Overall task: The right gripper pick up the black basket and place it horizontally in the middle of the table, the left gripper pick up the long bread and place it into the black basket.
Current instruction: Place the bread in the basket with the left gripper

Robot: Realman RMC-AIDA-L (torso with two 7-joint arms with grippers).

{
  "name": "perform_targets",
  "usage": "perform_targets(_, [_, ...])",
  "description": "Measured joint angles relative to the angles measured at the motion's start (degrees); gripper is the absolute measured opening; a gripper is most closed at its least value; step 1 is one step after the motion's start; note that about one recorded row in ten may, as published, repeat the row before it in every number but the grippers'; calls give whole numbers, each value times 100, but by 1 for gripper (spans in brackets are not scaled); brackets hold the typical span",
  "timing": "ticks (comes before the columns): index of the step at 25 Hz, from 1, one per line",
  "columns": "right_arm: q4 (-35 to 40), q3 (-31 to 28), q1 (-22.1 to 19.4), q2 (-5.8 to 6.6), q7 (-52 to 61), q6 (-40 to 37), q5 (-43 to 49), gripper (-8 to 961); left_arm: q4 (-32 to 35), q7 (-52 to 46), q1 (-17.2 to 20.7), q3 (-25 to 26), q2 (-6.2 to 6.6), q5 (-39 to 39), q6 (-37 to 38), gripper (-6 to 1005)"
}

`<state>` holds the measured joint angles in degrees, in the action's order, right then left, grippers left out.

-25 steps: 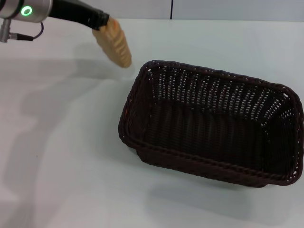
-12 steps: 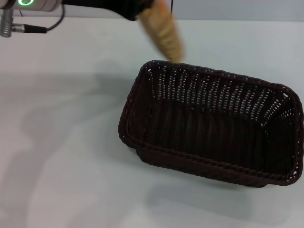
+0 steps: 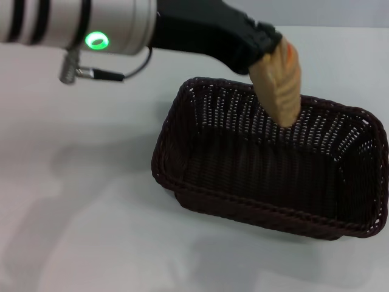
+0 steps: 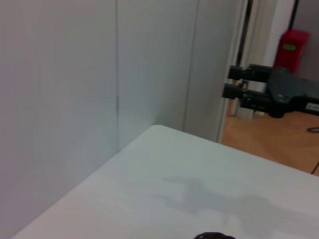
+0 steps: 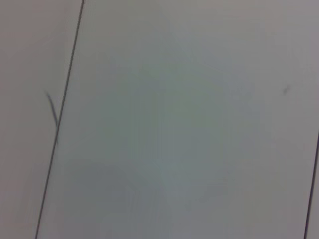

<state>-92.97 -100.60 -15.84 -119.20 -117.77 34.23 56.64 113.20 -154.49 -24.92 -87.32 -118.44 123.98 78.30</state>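
The black basket (image 3: 273,167) stands on the white table (image 3: 79,201), right of the middle, lying lengthwise across my view. My left gripper (image 3: 267,48) is shut on the long bread (image 3: 279,82) and holds it above the basket's far side. The loaf hangs tip down, over the inside of the far wall, clear of the basket floor. A dark edge of the basket rim (image 4: 212,235) shows in the left wrist view. My right gripper shows in the left wrist view.
The white wall meets the table's far edge (image 3: 340,25). The left arm's silver body with a green light (image 3: 97,41) reaches across the far left of the table. The left wrist view shows the table's far corner (image 4: 157,128) and my right gripper (image 4: 274,94) beyond it.
My left gripper has carried the bread to the right and nearer, from outside the basket's far left corner to above its far side. The basket has not moved.
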Motion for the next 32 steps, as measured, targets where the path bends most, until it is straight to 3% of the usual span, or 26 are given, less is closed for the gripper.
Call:
perform_targets(8, [-72, 12, 3, 2, -10, 5, 138, 576, -483, 138, 70, -336, 5, -204, -445, 56])
perform_targets(10, [-79, 14, 3, 2, -10, 6, 141, 577, -703, 625, 89, -461, 2, -767, -548, 54])
perform_targets(13, [-100, 32, 10, 2, -10, 1, 284, 576, -796, 693, 82, -470, 4, -904, -566, 52])
perform_targets(16, [-125, 74, 33, 1, -10, -20, 427, 576, -1296, 1114, 34, -408, 16, -1707, -575, 49])
perform_targets(20, [-148, 134, 70, -5, -10, -41, 534, 575, -1427, 1337, 30, -367, 29, -1949, -554, 46])
perform_targets(27, [-170, 147, 51, -8, -10, -54, 589, 576, -1366, 1448, 49, -355, 26, -1604, -583, 409])
perform_targets(32, [-232, 113, -104, -17, -39, -227, 589, 576, -971, 1580, 439, 137, 25, -1341, -704, 612])
